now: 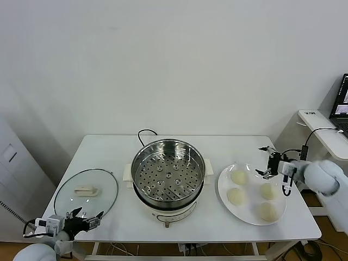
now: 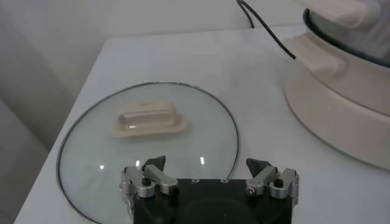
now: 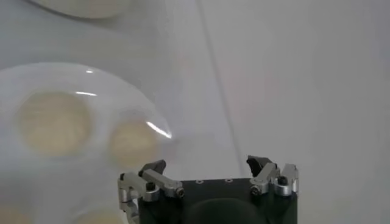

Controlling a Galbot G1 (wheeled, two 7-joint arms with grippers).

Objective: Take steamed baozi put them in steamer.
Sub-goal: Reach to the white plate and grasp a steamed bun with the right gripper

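Observation:
The steamer (image 1: 168,179), a shiny steel pot with a perforated tray on a white base, stands mid-table with nothing on its tray. Several pale baozi (image 1: 239,177) lie on a white plate (image 1: 225,187) to its right. My right gripper (image 1: 265,161) hovers open and empty over the plate's far right edge. In the right wrist view that gripper (image 3: 206,164) holds nothing, and two baozi (image 3: 53,122) lie beyond it on the plate (image 3: 103,91). My left gripper (image 1: 87,216) stays open and empty at the table's front left corner. Its own view shows the gripper (image 2: 206,163) over the glass lid (image 2: 91,164), with the steamer (image 2: 341,103) off to one side.
A round glass lid (image 1: 103,187) with a cream handle (image 1: 86,191) lies flat left of the steamer. A black cord (image 1: 145,133) runs behind the pot. A white side table (image 1: 326,133) with a laptop (image 1: 342,106) stands at the far right.

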